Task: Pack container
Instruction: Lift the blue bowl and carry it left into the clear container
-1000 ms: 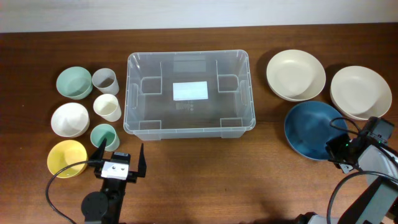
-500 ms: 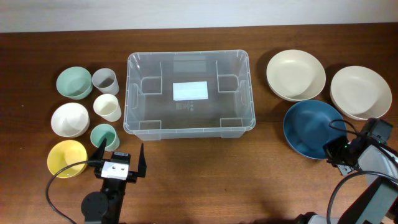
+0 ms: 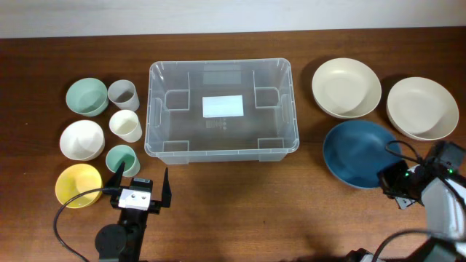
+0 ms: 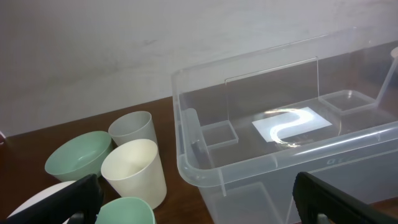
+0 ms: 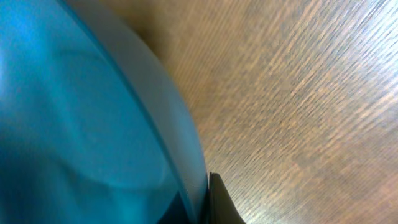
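Two claws. Right claw (image 3: 392,177) clamped on blue bowl (image 3: 357,151) at its near-right rim; only the wrist view shows a dark finger (image 5: 219,200) against that rim. Left claw (image 3: 141,183) spread apart, level, pointing far toward white cup (image 4: 134,171). Container (image 3: 222,109) at centre, between cups and cream bowls (image 3: 346,87).

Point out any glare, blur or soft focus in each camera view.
Overhead: sharp except for the blurred moving right arm, and evenly lit; only the white label in the container looks washed bright. Left wrist: a curled glare streak sits on that label, while the cream cup is sharp. Right wrist: the blue bowl fills the left of the frame out of focus, and the table wood grain is crisper.
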Robot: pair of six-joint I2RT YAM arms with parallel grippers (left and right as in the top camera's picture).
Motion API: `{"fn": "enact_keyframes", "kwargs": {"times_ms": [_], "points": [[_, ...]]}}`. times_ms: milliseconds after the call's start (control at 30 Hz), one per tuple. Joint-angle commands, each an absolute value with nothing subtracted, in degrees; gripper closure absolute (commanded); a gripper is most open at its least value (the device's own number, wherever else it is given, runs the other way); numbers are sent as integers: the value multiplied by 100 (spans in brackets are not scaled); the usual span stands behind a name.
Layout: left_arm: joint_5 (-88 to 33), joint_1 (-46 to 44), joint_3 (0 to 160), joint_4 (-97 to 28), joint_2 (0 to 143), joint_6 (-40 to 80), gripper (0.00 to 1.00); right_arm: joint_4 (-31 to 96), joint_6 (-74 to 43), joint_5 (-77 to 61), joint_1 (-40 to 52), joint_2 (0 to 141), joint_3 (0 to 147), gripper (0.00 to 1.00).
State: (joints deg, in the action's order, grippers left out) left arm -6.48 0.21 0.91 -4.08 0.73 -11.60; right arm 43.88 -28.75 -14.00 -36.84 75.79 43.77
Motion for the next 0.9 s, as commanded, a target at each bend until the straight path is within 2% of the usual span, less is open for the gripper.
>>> {"fn": "enact_keyframes", "kwargs": {"times_ms": [0, 233, 467, 633, 867], "points": [[-668, 54, 56, -410, 34, -1251, 0, 4567, -2917, -1590, -3721, 6855, 4790, 96], [-668, 54, 56, -410, 34, -1251, 0, 4550, -2969, -2477, -3719, 5612, 5330, 97], [-668, 54, 56, -410, 34, -1251, 0, 2661, -4281, -3693, -3321, 5146, 5446, 96], [-666, 54, 56, -408, 34, -1251, 0, 1197, -4871, -3514, -1940, 5509, 5446, 96], [-666, 54, 56, -408, 34, -1251, 0, -38, -4921, -2434, 399, 6858, 5516, 96]]}}
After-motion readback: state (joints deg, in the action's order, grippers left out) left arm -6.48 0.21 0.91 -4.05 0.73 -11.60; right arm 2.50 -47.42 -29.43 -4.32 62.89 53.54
